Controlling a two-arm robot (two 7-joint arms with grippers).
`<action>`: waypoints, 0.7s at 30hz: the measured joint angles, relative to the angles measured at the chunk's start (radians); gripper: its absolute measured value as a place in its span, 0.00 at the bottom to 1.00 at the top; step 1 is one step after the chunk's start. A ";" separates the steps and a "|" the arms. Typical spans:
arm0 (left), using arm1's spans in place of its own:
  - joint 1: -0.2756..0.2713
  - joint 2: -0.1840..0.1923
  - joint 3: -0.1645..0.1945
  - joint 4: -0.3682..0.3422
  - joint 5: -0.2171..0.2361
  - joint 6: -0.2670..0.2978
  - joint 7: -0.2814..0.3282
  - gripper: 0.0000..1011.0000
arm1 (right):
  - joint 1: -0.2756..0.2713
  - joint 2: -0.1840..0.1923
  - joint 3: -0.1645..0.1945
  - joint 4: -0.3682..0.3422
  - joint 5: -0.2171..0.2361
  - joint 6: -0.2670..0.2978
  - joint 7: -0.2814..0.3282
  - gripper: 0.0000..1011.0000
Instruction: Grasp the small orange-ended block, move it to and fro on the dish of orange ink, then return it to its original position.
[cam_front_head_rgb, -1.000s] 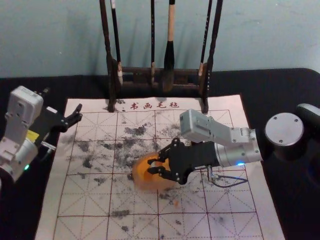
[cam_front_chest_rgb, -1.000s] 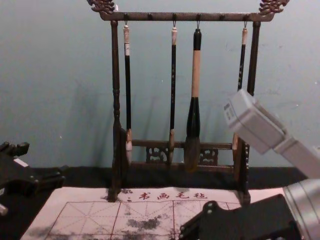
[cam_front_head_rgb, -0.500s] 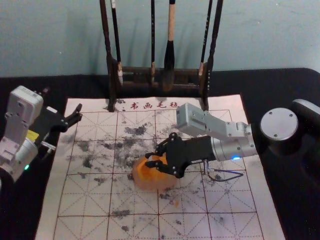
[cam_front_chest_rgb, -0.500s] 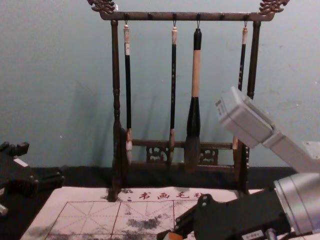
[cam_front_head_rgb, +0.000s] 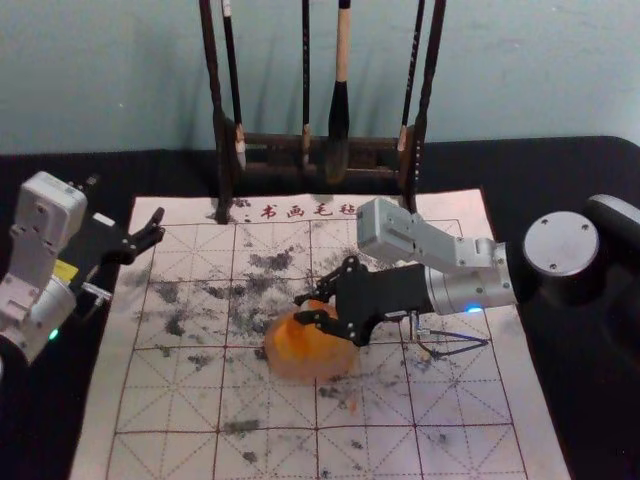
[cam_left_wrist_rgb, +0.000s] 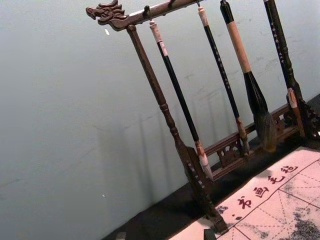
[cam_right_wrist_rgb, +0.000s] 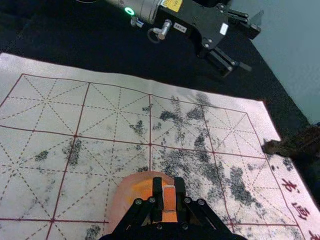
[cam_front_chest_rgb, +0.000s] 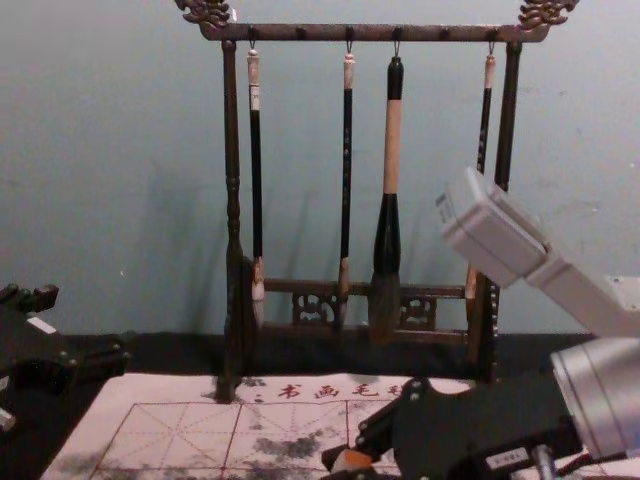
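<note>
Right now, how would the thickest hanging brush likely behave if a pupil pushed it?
The thickest brush would probably swing rather than topple, since it hangs by a thin loop from the rack. Its straight handle looks stiff, but the bristles would likely give.

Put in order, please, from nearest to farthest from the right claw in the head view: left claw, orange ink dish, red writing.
1. Orange ink dish, just below the right claw.
2. Red writing, farther forward.
3. Left claw, away at the robot's left side.
</note>
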 joint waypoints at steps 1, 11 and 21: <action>0.000 0.000 0.000 0.000 0.000 0.000 0.000 0.99 | 0.000 0.001 0.001 0.000 0.000 0.000 -0.001 0.14; 0.000 0.000 0.000 0.000 0.000 0.000 0.000 0.99 | -0.006 0.014 0.011 -0.002 -0.011 0.002 -0.013 0.14; 0.000 0.000 0.000 0.000 0.000 0.000 0.000 0.99 | -0.019 0.031 0.023 -0.024 -0.016 0.011 -0.024 0.14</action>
